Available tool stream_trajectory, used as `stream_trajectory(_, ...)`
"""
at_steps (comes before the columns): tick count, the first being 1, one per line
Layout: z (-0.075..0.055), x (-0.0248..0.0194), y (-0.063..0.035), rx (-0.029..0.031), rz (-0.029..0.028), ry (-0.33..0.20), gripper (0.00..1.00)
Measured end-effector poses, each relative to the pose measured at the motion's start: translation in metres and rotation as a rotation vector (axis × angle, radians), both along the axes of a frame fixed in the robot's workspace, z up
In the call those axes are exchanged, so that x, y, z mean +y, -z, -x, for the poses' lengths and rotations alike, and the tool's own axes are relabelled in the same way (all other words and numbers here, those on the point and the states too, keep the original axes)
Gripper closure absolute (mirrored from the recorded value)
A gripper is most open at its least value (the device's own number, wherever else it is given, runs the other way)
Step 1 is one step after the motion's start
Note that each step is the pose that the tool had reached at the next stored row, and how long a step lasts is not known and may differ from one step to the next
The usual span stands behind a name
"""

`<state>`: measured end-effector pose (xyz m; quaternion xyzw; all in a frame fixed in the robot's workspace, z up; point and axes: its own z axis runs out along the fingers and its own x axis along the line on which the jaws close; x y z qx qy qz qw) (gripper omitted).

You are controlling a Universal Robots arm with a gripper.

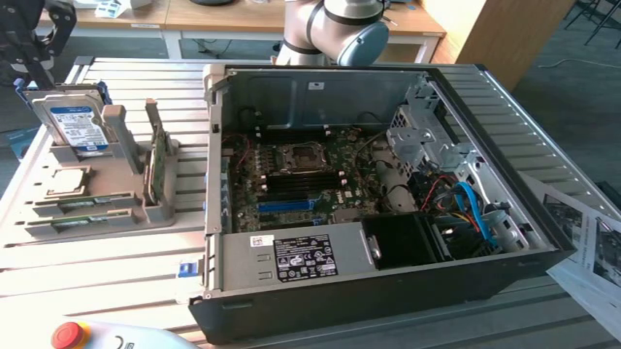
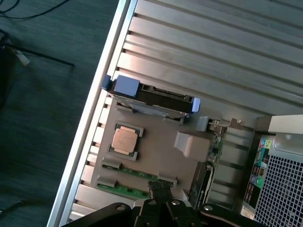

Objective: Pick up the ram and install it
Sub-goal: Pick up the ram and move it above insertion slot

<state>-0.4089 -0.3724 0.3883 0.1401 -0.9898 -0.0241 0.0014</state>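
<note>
Two ram sticks lie flat in slots of a grey parts tray [image 1: 136, 211] at the exterior view's left: one ram stick [image 1: 92, 201] [image 2: 137, 172] and a second ram stick [image 1: 83, 217] [image 2: 124, 190] beside it. My gripper [image 1: 39, 69] [image 2: 159, 188] hangs above the tray, over the hard drive end in the exterior view, apart from both sticks. Its jaws look shut and hold nothing. The open PC case [image 1: 369, 182] lies beside the tray, its motherboard [image 1: 291, 174] exposed with dark memory slots [image 1: 302, 186].
The tray also holds an upright hard drive [image 1: 78, 123] [image 2: 151, 97], a CPU [image 1: 66, 180] [image 2: 125, 139] and a taller green card [image 1: 153, 163]. A blue slot [image 1: 291, 205] sits on the board. A red stop button [image 1: 66, 334] and papers [image 1: 592, 247] lie on the slatted table.
</note>
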Motion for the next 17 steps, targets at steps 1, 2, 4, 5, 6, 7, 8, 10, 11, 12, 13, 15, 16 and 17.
stream_trajectory(1,0.0,0.0,0.0,0.0,0.0,-0.009,0.89)
stream_trajectory(2,0.0,0.0,0.0,0.0,0.0,-0.018,0.89)
stream_trajectory(4,0.0,0.0,0.0,0.0,0.0,-0.037,0.89)
stream_trajectory(5,0.0,-0.0001,0.0,0.0,0.0,-0.046,0.89)
stream_trajectory(6,0.0,0.0,0.0,0.0,0.0,-0.054,0.89)
stream_trajectory(7,0.0,-0.0001,0.0,0.0,0.0,-0.064,0.89)
stream_trajectory(8,0.0,0.0,0.0,0.0,0.0,-0.074,0.89)
stream_trajectory(10,0.0,-0.0001,0.0,0.0,0.0001,-0.093,0.89)
stream_trajectory(11,0.0,0.0,0.0,0.0,0.0,-0.102,0.89)
stream_trajectory(12,0.0,-0.0001,0.0,0.0,0.0,-0.112,0.89)
stream_trajectory(13,0.0,0.0,0.0,-0.0001,0.0,-0.121,0.89)
stream_trajectory(15,0.0,-0.0001,0.0,0.0,0.0,-0.142,0.89)
stream_trajectory(16,0.0,0.0,0.0,0.0,0.0,-0.151,0.89)
stream_trajectory(17,0.0,0.0,0.0,0.0,0.0,-0.161,0.89)
